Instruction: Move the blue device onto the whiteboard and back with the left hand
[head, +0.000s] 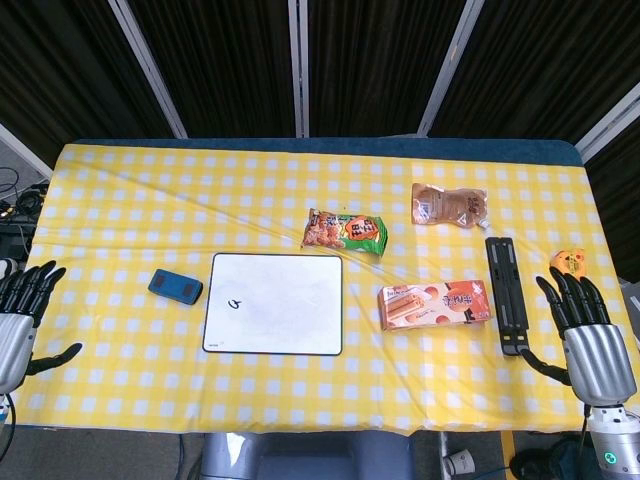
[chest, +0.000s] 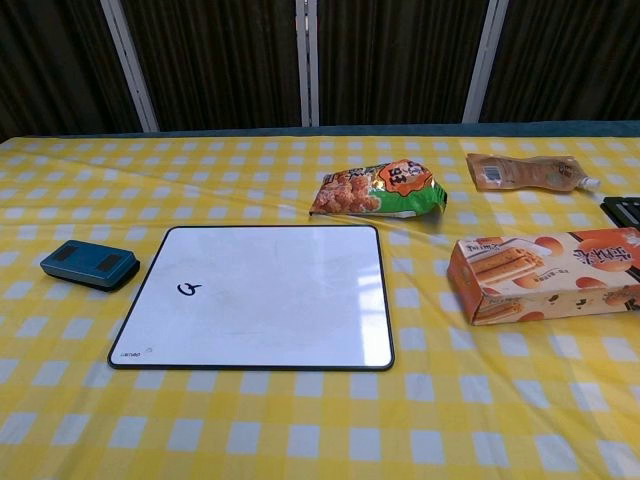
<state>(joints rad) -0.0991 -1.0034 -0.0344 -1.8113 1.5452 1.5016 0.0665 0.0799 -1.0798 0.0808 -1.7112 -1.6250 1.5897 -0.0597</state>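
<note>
The blue device (head: 175, 286) (chest: 89, 264) is a small flat blue block lying on the yellow checked tablecloth, just left of the whiteboard and apart from it. The whiteboard (head: 275, 302) (chest: 262, 295) lies flat in the middle, black-rimmed, with a small black mark near its left side. My left hand (head: 20, 320) hovers at the table's left edge, fingers spread, holding nothing, well left of the device. At the right edge my right hand (head: 588, 335) is also spread and holds nothing. Neither hand shows in the chest view.
A green and orange snack bag (head: 345, 232) (chest: 380, 189) lies behind the whiteboard. An orange biscuit box (head: 434, 304) (chest: 545, 274) sits to its right, a brown pouch (head: 449, 205) (chest: 525, 171) beyond. A black bar (head: 507, 293) and a small orange object (head: 569, 264) lie near my right hand.
</note>
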